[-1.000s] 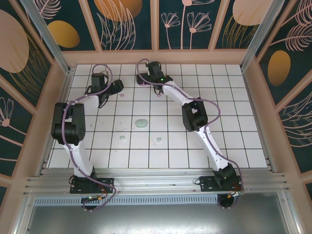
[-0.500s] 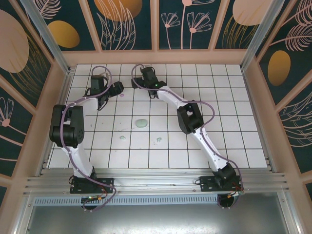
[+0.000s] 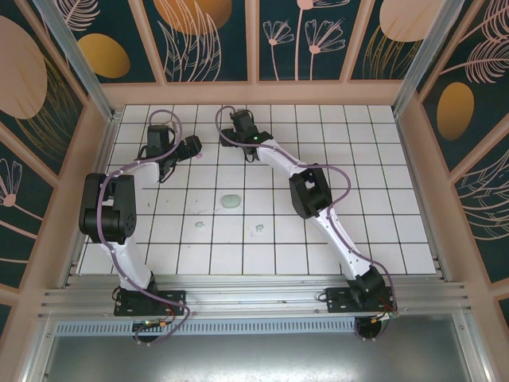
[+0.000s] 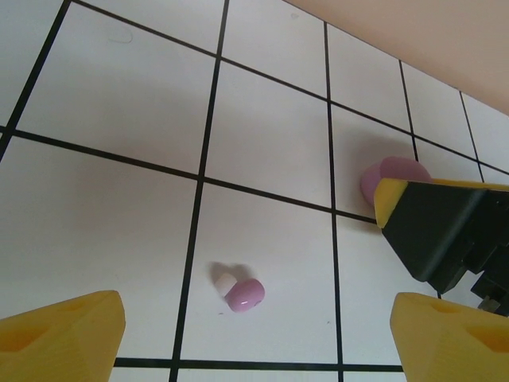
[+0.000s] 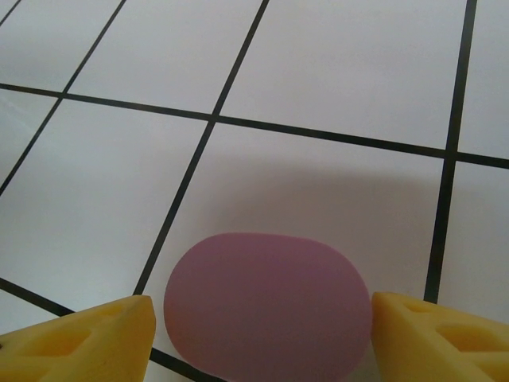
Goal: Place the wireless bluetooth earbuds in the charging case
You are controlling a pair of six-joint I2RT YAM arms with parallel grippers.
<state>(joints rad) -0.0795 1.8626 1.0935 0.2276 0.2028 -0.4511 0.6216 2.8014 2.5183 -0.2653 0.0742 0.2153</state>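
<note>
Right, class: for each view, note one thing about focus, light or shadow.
Top external: even light, tiles sharp. Left wrist: purple earbud crisp, faint shadow beside it. Right wrist: purple case close and blurred at its edge, soft shadow on the tiles behind.

The bench [image 3: 382,159] is a flat top of white square tiles ruled by thin black grid lines, with a peach rim at its far edge. Near the middle lies a mint green charging case [image 3: 231,200], closed. Two mint green earbuds lie nearer the front, one on its left [image 3: 199,226] and one on its right [image 3: 258,229], each apart from it. Toward the far left, a pale purple earbud [image 4: 242,293] with a whitish tip lies inside one tile. A pale purple charging case [image 5: 269,310], a smooth closed oval, lies flat nearby beside a grid line.
</note>
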